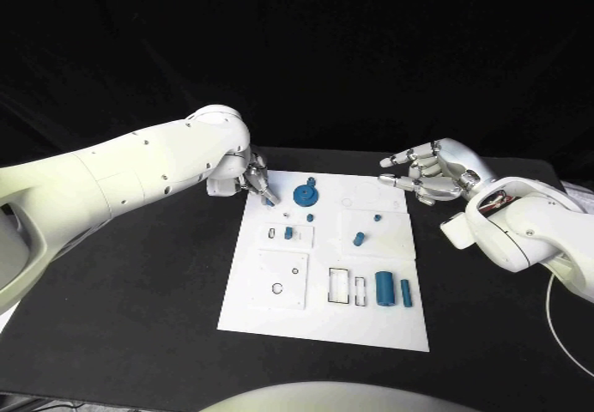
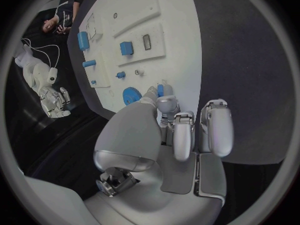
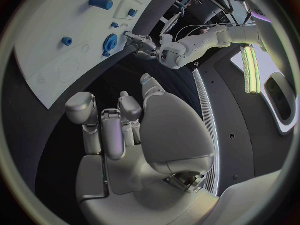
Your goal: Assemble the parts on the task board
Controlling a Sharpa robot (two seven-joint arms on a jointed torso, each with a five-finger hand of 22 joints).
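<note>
L hand point(image 1: 251, 180) is pinching a small blue peg point(image 2: 160, 89) at the board's point(image 1: 285, 302) far-left corner, beside the blue gear point(image 1: 306, 195). R hand point(image 1: 432, 171) is hovering off the far-right corner, fingers curled, holding nothing.

The white task board point(image 1: 324, 322) lies in the middle of the black table point(image 1: 124, 300). The left hand point(image 1: 251, 178) is over its far left corner, beside a blue gear point(image 1: 306, 195). The right hand point(image 1: 429, 170) hovers past the far right corner with fingers apart, holding nothing.
</note>
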